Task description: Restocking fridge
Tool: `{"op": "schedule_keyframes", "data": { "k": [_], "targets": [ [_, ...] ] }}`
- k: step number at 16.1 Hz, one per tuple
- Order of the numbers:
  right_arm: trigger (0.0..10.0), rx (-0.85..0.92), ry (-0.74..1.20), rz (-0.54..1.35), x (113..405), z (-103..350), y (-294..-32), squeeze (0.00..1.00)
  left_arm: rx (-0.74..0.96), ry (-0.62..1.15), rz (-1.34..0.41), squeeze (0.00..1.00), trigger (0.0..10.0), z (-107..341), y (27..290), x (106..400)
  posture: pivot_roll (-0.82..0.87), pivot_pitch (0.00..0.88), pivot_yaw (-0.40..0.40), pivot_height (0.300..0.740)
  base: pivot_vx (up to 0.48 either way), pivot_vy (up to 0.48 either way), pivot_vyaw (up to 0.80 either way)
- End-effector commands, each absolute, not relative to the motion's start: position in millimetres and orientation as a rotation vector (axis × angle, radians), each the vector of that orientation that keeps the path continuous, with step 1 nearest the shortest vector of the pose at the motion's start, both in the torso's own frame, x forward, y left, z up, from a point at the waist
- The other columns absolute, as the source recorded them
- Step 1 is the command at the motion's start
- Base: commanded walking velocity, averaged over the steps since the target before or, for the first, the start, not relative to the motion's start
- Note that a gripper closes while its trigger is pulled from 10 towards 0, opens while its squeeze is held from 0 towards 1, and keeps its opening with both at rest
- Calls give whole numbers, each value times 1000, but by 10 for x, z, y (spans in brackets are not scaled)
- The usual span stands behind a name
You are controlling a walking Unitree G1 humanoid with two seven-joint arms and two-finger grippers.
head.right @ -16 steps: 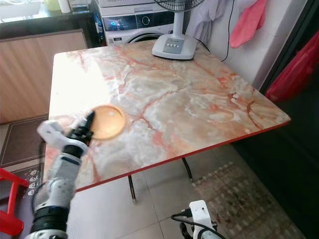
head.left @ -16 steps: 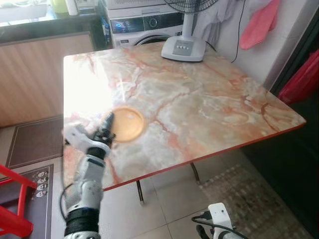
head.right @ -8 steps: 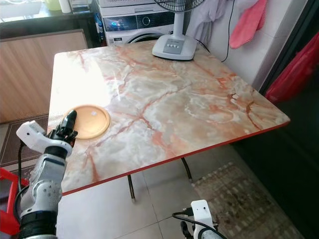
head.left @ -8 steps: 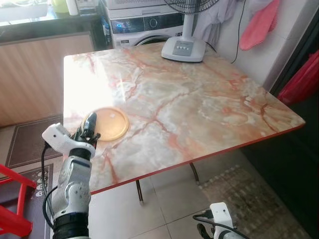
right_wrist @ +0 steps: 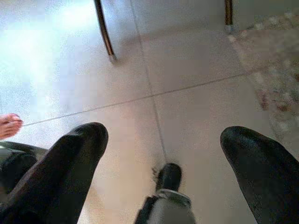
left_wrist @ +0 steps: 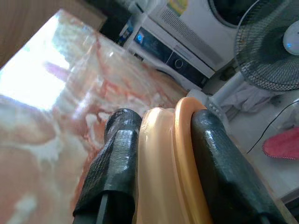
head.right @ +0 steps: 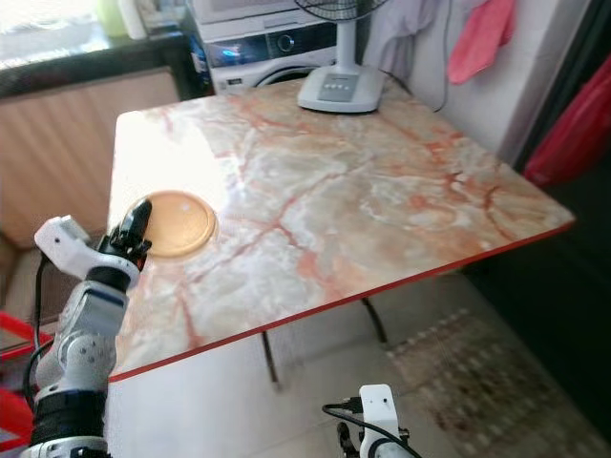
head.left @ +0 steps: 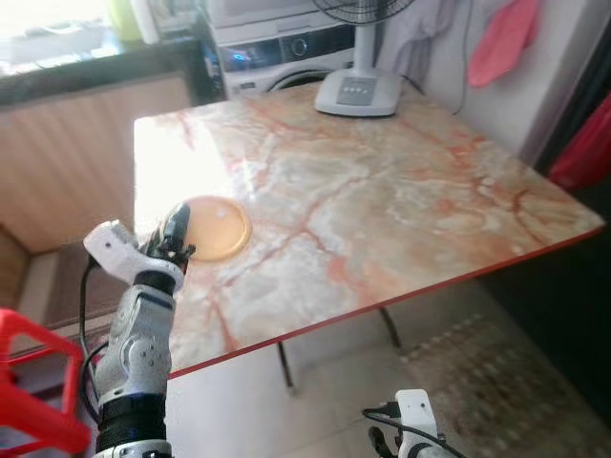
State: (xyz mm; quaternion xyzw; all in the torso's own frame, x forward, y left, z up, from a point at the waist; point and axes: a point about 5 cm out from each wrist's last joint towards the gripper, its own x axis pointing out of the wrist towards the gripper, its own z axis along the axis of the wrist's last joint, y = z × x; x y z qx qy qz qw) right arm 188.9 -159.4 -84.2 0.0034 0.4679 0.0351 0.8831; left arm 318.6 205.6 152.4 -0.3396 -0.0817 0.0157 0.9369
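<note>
Jaws of the left gripper (head.left: 175,229) are clamped on the rim of an orange plate (head.left: 216,227), one black finger (left_wrist: 114,163) on each face of it, as the left wrist view shows. That plate lies flat on the marble desk (head.left: 382,191), near its left edge and toward the near left corner, just short of a bright patch of glare. At the far edge of the desk stands a fan base (head.left: 356,93), with a washing machine (head.left: 286,52) behind it. Hanging low beside the desk's legs, the right gripper (right_wrist: 163,154) has its jaws spread wide over the tiled floor (right_wrist: 187,84).
</note>
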Motion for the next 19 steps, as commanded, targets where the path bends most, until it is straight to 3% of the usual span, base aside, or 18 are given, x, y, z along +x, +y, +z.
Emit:
{"op": "schedule_keyframes", "data": {
  "k": [1, 7, 10, 16, 19],
  "targets": [
    [10000, 25, 976, 63, 1866, -854, -1559, 0, -683, -152, 24, 0, 10000, 1519, 2073, 3209, 57, 0, 119, 740, 0, 0, 0],
    [10000, 57, 978, -8, 1859, -858, -1604, 0, -703, -122, -21, 0, 10000, 1435, 1823, 3296, 10, 0, 98, 740, 0, 0, 0],
    [10000, 127, 980, -90, 1823, -874, -1641, 0, -695, -140, -16, 0, 10000, 1458, 1885, 3303, 26, 0, 83, 740, 0, 0, 0],
    [10000, 108, 988, -75, 1803, -884, -1635, 0, -698, -139, 0, 0, 10000, 1434, 1898, 3326, 5, 0, 97, 740, 0, 0, -764],
    [10000, 107, 1016, -81, 1661, -941, -1694, 0, -698, -142, 3, 0, 10000, 1429, 1908, 3328, 0, 0, 98, 740, 0, 0, -800]
  ]
}}
